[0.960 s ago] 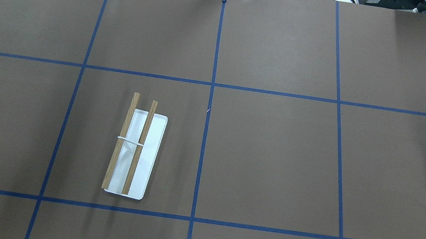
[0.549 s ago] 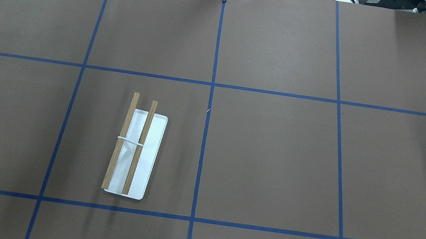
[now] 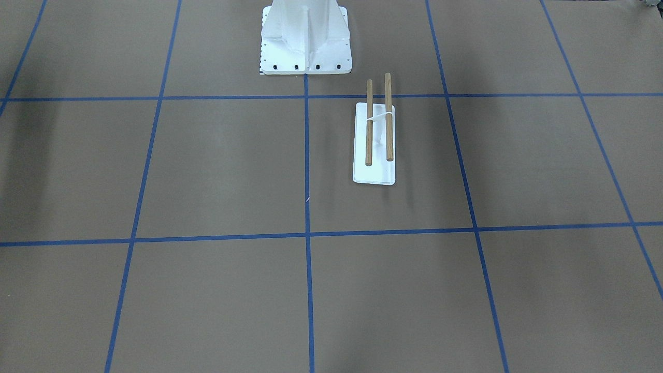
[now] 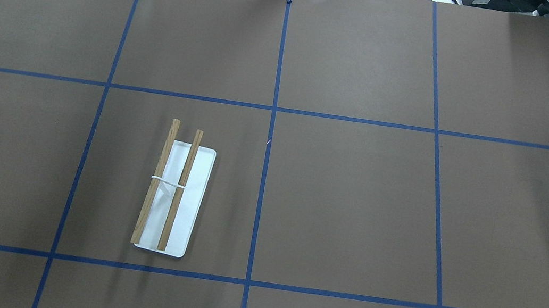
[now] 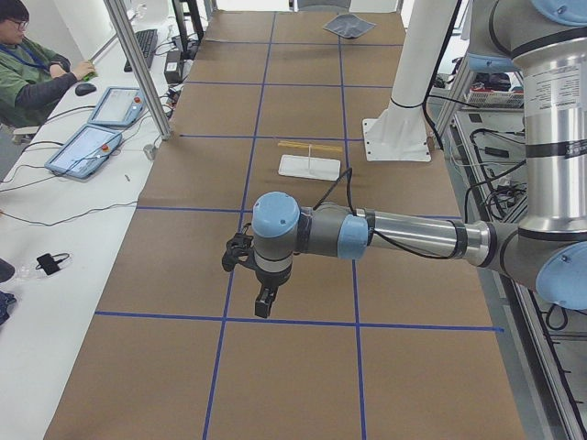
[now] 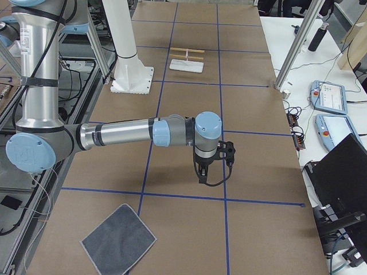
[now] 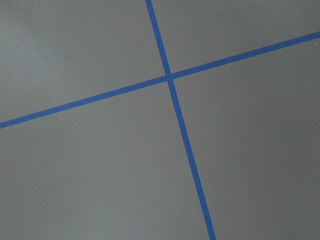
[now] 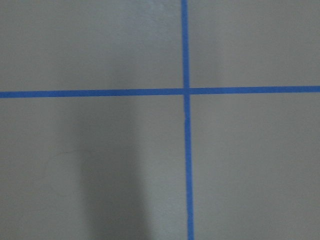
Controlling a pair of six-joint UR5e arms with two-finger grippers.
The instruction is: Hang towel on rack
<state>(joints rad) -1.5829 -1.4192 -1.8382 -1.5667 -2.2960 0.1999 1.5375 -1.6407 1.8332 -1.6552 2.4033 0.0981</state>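
Brown paper-covered table (image 4: 353,208), ruled into large squares by blue tape lines (image 4: 279,68), with the robot's white bolted metal pedestal (image 3: 305,36) at the middle of one long edge. The small rack of two parallel brown wooden rods on a white support and flat white base (image 4: 178,191) stood on the robot's left half, near the centre line. Its rods ran roughly from the robot's side toward the operators' side, slightly skewed to the grid, and carried nothing. The small dark grey square towel with lighter stitched edging (image 6: 119,239) lay flat at the table's right end, turned cornerwise to the tape, outside the overhead and front-facing views.

The left gripper (image 5: 263,307) and the right gripper (image 6: 202,175) each pointed downward above the paper, each toward its own end of the table. The wrist views showed only paper and tape, and the side views did not settle it, so how far either claw was parted could not be told. The towel was in neither.

Governing relation: the towel lay beyond the right gripper, further toward the right end and nearer the robot's side, well apart from it. The right arm was much the nearer, and the rack lay on the left arm's side. No container was present.

Judged state: pick-up not yet begun. The cloth would have to cross most of the table and be draped across the rods' long axis.
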